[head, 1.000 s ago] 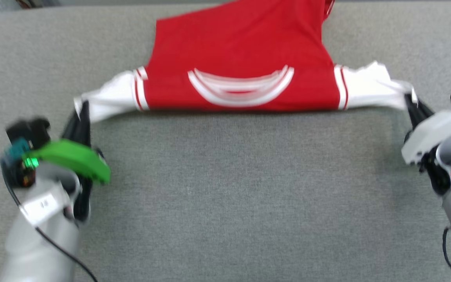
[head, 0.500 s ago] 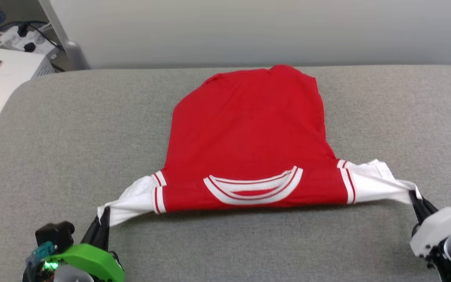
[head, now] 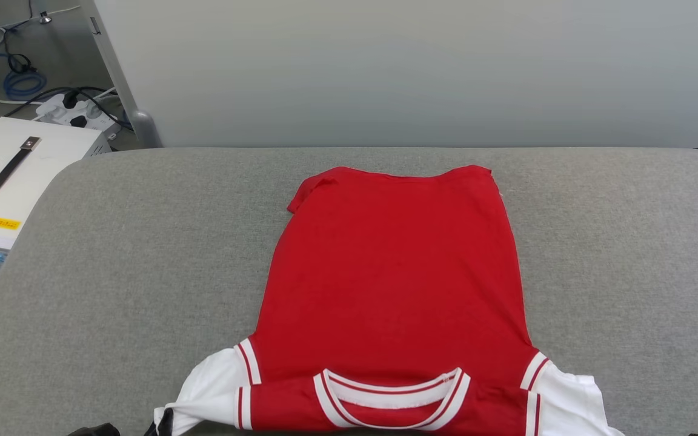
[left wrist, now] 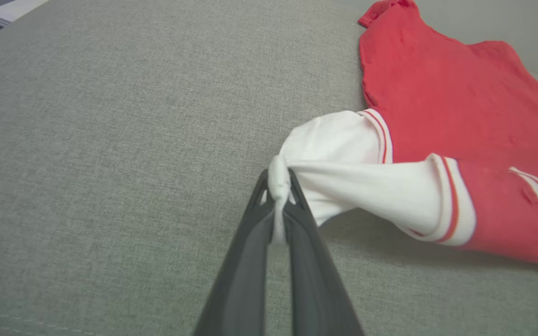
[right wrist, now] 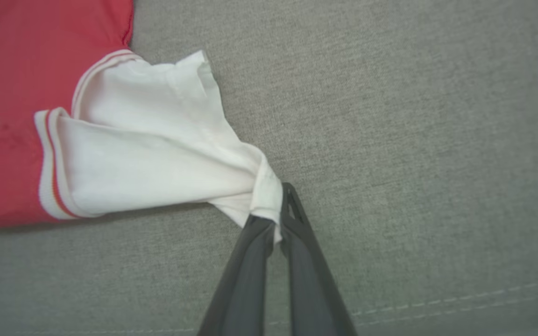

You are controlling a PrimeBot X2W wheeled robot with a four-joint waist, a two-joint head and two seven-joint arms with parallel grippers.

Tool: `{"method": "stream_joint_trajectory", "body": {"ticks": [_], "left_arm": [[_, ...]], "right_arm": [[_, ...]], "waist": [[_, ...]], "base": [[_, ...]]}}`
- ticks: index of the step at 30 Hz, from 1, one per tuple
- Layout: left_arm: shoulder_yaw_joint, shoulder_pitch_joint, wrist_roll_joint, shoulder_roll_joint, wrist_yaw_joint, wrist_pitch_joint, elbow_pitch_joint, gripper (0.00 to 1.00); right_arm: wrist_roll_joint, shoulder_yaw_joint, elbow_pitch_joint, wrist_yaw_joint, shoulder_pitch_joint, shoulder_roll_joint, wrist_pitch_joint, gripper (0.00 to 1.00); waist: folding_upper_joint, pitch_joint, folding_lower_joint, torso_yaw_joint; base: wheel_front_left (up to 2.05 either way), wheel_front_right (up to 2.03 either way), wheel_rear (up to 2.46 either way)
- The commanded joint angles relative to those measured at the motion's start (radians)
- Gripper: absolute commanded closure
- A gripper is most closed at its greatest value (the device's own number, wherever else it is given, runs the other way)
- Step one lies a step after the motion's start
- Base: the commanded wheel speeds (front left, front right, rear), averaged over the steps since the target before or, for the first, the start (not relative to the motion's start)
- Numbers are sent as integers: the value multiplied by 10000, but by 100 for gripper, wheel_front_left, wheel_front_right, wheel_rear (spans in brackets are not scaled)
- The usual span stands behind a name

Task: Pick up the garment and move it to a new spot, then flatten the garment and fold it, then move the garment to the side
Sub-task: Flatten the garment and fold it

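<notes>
The garment (head: 394, 284), a bright red shirt with white sleeves and a striped collar, lies spread on the grey cushioned surface (head: 113, 254), collar end toward me and slightly raised. In the left wrist view my left gripper (left wrist: 278, 186) is shut on the bunched tip of one white sleeve (left wrist: 343, 182). Its dark tip peeks in at the head view's bottom edge as the left gripper (head: 164, 424). In the right wrist view my right gripper (right wrist: 271, 207) is shut on the tip of the other white sleeve (right wrist: 157, 158). Both sleeves are pulled taut outward.
A pale wall panel (head: 415, 66) stands right behind the surface's far edge. Left of the surface, on the floor, sit a white box with a handle (head: 16, 175), a power strip (head: 76, 112) and cables (head: 19, 82). A stitched seam (right wrist: 437, 298) marks the surface's near edge.
The head camera has tilted up and the arms have drawn the shirt toward me, so the shirt and both arms slid down the picture and the wall and floor came into view. Both grippers stay shut on the sleeves; the shirt looks flatter.
</notes>
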Motion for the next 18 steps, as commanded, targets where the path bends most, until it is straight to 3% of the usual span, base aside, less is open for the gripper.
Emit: {"method": "stream_joint_trajectory", "body": {"ticks": [1, 2, 3, 11, 18], "left_arm": [[23, 101, -53, -10, 78, -126, 80, 100], [-8, 80, -31, -41, 74, -177, 136, 100], [-38, 40, -7, -67, 61, -223, 168, 100], [-144, -621, 139, -327, 16, -567, 242, 100], [-392, -1652, 487, -599, -81, -764, -14, 100]], "right_arm": [[-208, -101, -182, -17, 207, 116, 132, 51], [-333, -145, -300, -17, 302, 231, 201, 6], [-338, -166, -387, -17, 322, 323, 207, 0], [-525, -398, -961, -17, -968, 406, -586, 0], [-817, -611, 181, -17, -3852, -288, -286, 0]], "waist": [[0, 9, 1, 4], [0, 28, 1, 15], [0, 48, 1, 30], [0, 409, 1, 370], [0, 1185, 1, 1094]], "base": [[0, 0, 0], [0, 0, 0], [0, 0, 0], [0, 0, 0], [0, 0, 0]]}}
